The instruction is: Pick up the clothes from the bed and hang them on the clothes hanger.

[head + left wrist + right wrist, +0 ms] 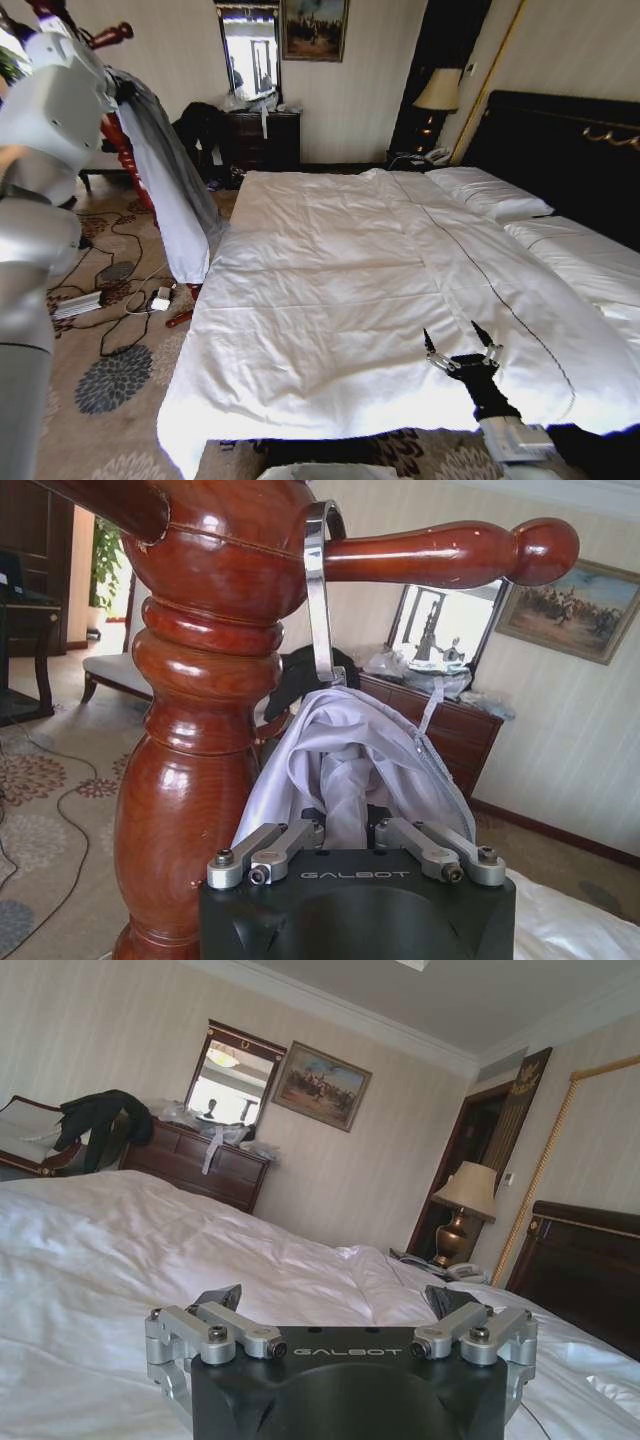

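One shirt [350, 750] hangs by its hanger [318, 590] on a wooden rack [190, 730]; left gripper [355, 825] fingers pinch its cloth, release pending; right gripper [462, 352] fingers wide over the bed [330, 300]

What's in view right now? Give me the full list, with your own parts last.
Shirt: one, light grey-blue, hanging from the hanger at the wooden stand left of the bed.
Hanger: one, pale metal, hook over a peg of the stand.
Stand: one, red-brown turned wood, beside the bed.
Bed: one, white duvet, two white pillows, dark headboard.
Dresser: one, dark wood, by the far wall, mirror above.
Lamp: one, pale shade, by the headboard.
Cables: several, on the patterned carpet.
Left gripper: raised at the stand, shut on the shirt.
Right gripper: open, low over the bed's near edge.
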